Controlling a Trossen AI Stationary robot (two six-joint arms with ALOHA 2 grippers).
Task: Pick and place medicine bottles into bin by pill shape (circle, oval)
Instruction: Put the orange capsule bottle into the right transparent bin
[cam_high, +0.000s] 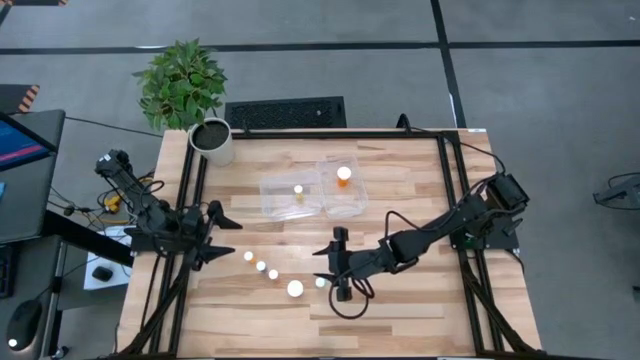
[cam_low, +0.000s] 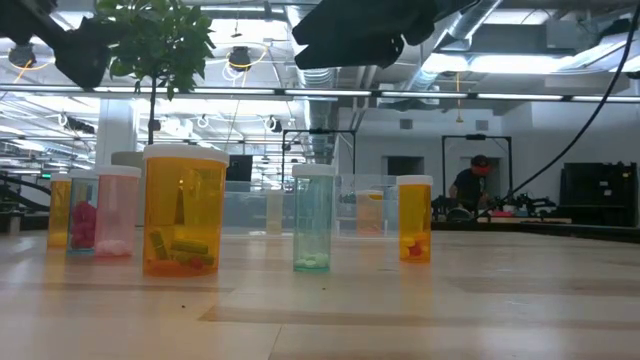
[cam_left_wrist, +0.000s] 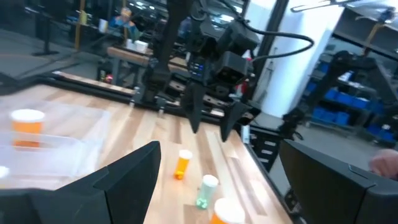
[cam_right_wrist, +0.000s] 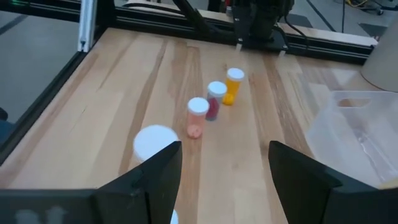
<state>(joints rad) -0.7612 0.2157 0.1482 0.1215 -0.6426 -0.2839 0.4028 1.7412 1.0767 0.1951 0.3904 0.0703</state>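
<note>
Several small pill bottles with white caps stand upright in a curved row (cam_high: 272, 273) on the wooden table, one large one (cam_high: 295, 288) among them; the low view shows them side by side (cam_low: 185, 210). The clear two-part bin (cam_high: 312, 195) lies at the table's middle; one small bottle (cam_high: 298, 189) stands in its left compartment and an orange one (cam_high: 344, 174) in its right. My right gripper (cam_high: 325, 266) is open and empty, above the row's right end, beside a bottle (cam_high: 321, 282). My left gripper (cam_high: 232, 240) is open and empty at the row's left end.
A white plant pot (cam_high: 212, 140) with a green plant stands at the far left corner. Black frame rails (cam_high: 452, 200) run along the table's sides. A person (cam_low: 472, 185) shows far behind the table. Bare wood lies toward the near edge and the right.
</note>
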